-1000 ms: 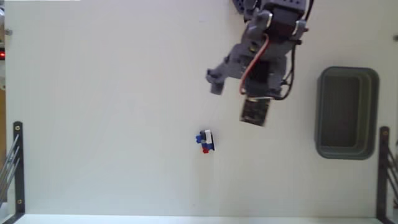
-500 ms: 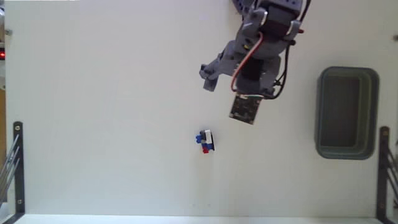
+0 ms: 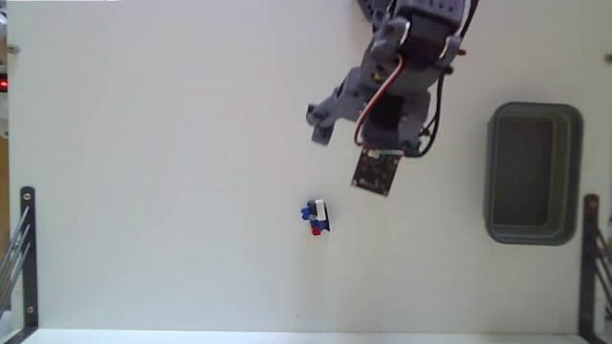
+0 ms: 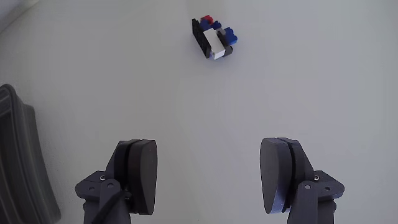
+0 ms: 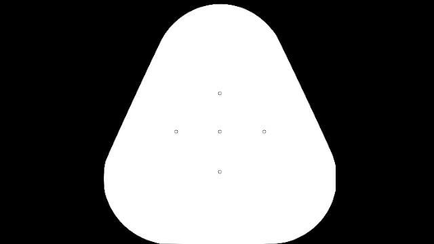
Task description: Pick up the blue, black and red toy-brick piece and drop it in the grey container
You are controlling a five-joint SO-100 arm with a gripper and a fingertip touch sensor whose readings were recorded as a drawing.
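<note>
The toy-brick piece (image 3: 316,216), a tiny cluster of blue, red, white and black bricks, lies alone on the white table near the middle of the fixed view. My gripper (image 3: 346,153) hangs above and slightly right of it, apart from it. In the wrist view the brick piece (image 4: 214,38) lies far ahead near the top edge. The gripper (image 4: 209,177) is open, with only bare table between its dark fingers (image 4: 140,174). The grey container (image 3: 574,172) stands at the right of the fixed view, and a dark rim of it (image 4: 18,162) shows at the wrist view's left edge.
A small circuit board (image 3: 373,172) with a red wire rides on the arm by the gripper. Black metal brackets stand at the table's left edge (image 3: 27,248) and right edge (image 3: 590,258). White table surface surrounds the brick piece.
The gripper has swung a little to the left in the fixed view over the last second. The brick piece and the container have stayed where they were.
</note>
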